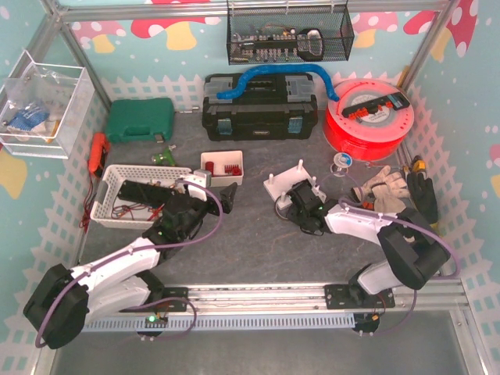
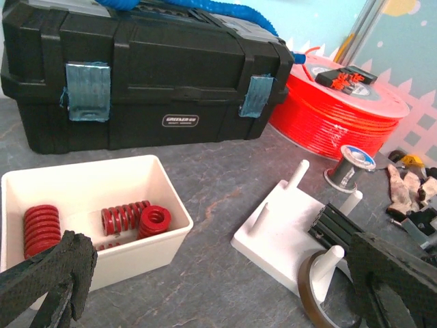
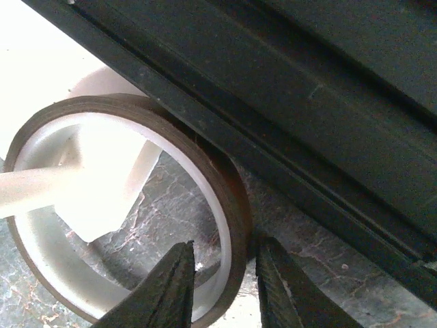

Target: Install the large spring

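Red springs lie in a small white box (image 1: 223,166), also in the left wrist view (image 2: 82,171): a thick one (image 2: 41,229) at the left, a longer thin one (image 2: 126,217) and a short one (image 2: 156,220). My left gripper (image 1: 226,195) is open and empty just in front of that box (image 2: 225,287). The white peg base (image 1: 291,182) (image 2: 287,232) lies to the right, with a brown tape roll (image 2: 308,301) (image 3: 218,178) around its near peg (image 3: 41,188). My right gripper (image 1: 301,205) (image 3: 222,273) is closing, and its fingers straddle the roll's rim.
A black extrusion (image 2: 341,225) (image 3: 307,102) lies on the peg base. Behind stand a black toolbox (image 1: 259,105), a red filament spool (image 1: 369,117) and a green case (image 1: 141,119). A white basket (image 1: 137,191) is at the left, gloves (image 1: 391,191) at the right.
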Motion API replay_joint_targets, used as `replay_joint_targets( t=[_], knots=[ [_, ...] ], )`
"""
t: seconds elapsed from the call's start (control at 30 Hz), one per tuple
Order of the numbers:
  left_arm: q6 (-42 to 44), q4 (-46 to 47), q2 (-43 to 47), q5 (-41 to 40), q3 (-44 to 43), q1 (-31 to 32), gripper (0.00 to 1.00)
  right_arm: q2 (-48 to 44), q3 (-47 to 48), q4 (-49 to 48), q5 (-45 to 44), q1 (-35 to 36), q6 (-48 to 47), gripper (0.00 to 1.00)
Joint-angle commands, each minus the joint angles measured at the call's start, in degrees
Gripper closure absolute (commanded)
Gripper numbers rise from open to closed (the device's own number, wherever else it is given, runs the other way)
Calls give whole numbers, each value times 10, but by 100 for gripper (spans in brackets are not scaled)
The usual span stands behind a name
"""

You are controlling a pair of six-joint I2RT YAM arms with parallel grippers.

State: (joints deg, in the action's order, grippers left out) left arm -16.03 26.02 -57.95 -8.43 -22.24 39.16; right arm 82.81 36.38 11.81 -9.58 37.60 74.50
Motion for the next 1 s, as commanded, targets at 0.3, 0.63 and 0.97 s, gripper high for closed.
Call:
replay_joint_targets(
  t=[0.3,0.63,0.97],
  knots=[
    [12,11,-2,-8,0,7,1,-5,23,-7,-14,5,38,82],
    [11,9,3,-9,2,8,1,-56,32,-14,-18,5,45,98],
    [17,15,2,0,4,9,1,-185,27,40,-137,2,1,100]
  ],
)
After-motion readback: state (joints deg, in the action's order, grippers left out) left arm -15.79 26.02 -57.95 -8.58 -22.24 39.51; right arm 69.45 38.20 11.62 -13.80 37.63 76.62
